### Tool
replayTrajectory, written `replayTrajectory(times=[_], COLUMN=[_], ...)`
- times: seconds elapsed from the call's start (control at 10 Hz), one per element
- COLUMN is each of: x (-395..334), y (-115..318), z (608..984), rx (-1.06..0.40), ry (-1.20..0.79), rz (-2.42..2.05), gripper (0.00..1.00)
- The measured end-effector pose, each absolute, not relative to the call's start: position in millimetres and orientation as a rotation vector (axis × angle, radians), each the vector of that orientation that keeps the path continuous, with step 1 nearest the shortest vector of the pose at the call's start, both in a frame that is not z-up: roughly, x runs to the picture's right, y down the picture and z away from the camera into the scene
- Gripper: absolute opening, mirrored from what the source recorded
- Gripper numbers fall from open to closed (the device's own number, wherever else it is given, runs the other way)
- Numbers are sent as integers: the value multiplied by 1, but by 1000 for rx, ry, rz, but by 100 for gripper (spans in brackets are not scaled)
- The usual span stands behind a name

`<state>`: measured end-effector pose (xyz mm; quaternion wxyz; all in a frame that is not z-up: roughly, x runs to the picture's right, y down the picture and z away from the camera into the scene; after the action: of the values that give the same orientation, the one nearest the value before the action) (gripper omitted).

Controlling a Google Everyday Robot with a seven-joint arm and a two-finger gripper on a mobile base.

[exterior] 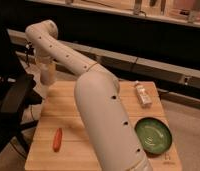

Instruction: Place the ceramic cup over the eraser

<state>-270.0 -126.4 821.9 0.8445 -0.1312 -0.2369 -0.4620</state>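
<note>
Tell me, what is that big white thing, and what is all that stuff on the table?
The big white tube is a robot arm. It bends like an elbow at the top left, then points down to its gripper, the part that grabs things, above the far left corner of the wooden table. There are several pictures, taken from a camera looking down past the arm. On the table lie an orange stick, a green bowl and a small pale bottle. I cannot tell whether the gripper holds anything.
</note>
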Motion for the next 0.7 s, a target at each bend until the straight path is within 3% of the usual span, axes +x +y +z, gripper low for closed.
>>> replayTrajectory(times=[0.7], x=[-219], y=[-115], z=[809], rx=[-305], ry=[-513], rz=[-891], gripper=[4])
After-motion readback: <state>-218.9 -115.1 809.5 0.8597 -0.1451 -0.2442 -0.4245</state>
